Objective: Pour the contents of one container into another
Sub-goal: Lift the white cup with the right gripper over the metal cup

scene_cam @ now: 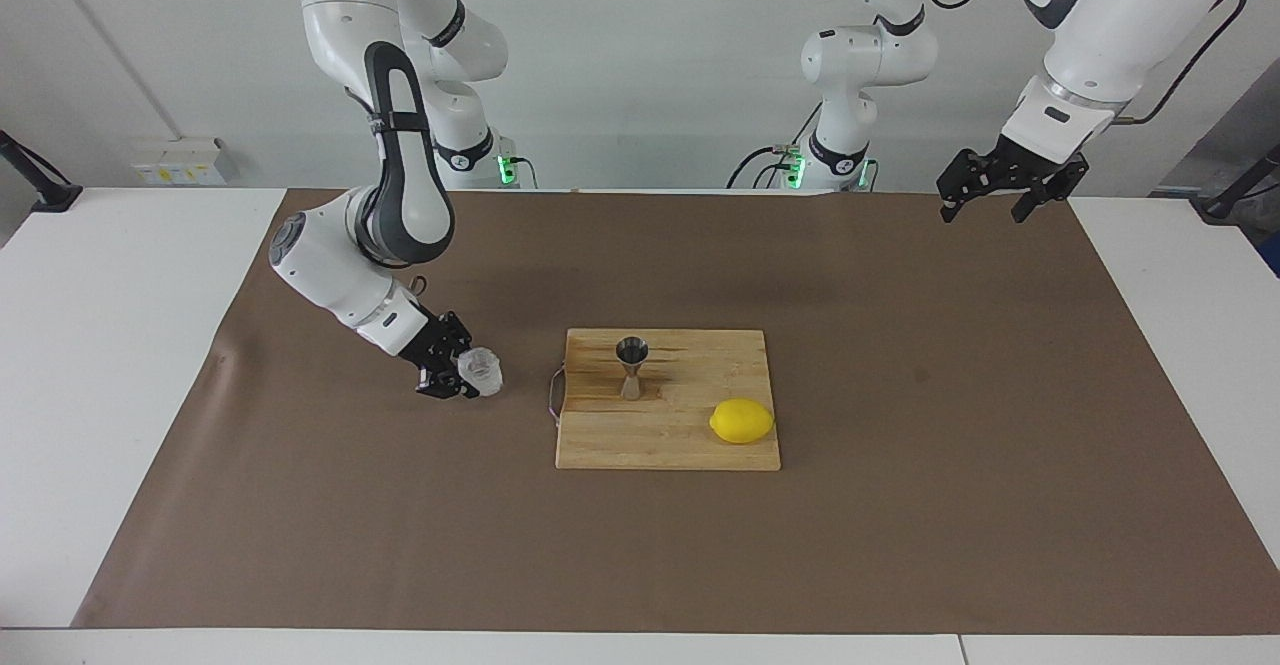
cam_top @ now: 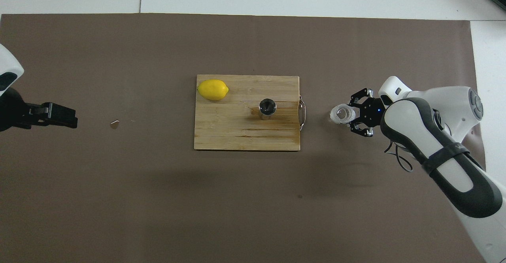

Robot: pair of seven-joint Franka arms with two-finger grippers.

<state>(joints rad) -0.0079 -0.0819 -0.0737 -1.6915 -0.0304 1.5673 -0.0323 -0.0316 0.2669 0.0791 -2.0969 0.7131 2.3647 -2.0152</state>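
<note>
A small translucent ridged cup [scene_cam: 480,369] [cam_top: 342,114] is held upright by my right gripper [scene_cam: 462,373] [cam_top: 350,114], which is shut on it low over the brown mat, between the right arm's end of the table and the cutting board. The steel hourglass jigger [scene_cam: 631,366] [cam_top: 267,108] stands upright on the wooden cutting board [scene_cam: 690,445] [cam_top: 221,134], mouth up. My left gripper [scene_cam: 993,200] [cam_top: 59,115] hangs open and empty, high over the mat at the left arm's end, where that arm waits.
A yellow lemon [scene_cam: 741,420] [cam_top: 213,89] lies on the board's corner farther from the robots, toward the left arm's end. The board has a metal handle [scene_cam: 553,394] [cam_top: 303,112] facing the cup. A small scrap [cam_top: 114,124] lies on the brown mat [scene_cam: 900,545].
</note>
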